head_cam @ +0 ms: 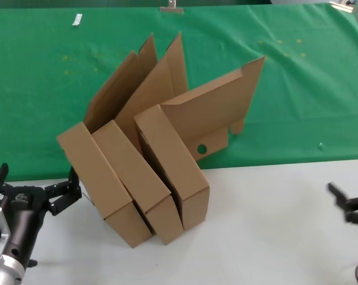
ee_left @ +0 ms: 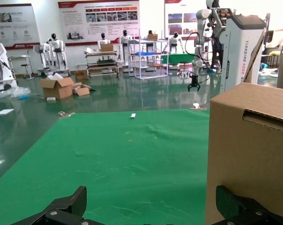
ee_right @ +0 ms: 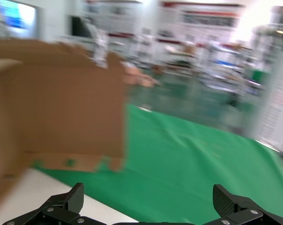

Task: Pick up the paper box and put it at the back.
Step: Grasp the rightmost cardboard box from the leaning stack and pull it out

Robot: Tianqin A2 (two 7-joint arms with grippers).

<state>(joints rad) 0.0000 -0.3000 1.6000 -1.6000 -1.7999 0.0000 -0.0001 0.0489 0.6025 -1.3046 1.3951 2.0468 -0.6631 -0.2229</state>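
Note:
Three brown cardboard boxes lean together where the white table meets the green cloth. The paper box [head_cam: 173,172] is the one furthest right, with a tall lid flap [head_cam: 217,104] and a small round hole [head_cam: 201,148]. My left gripper [head_cam: 36,181] sits low at the near left, open, beside the box furthest left [head_cam: 98,184] and holding nothing. In the left wrist view that box [ee_left: 249,150] stands close by one fingertip [ee_left: 228,201] of the open left gripper [ee_left: 153,206]. My right gripper [head_cam: 345,205] is at the near right, open [ee_right: 148,201], well away from the paper box [ee_right: 61,108].
The back is the green cloth [head_cam: 297,89], spread wide behind the boxes with a few yellowish specks. A white tag [head_cam: 77,19] lies at its far left. The white tabletop [head_cam: 268,231] lies in front of the boxes.

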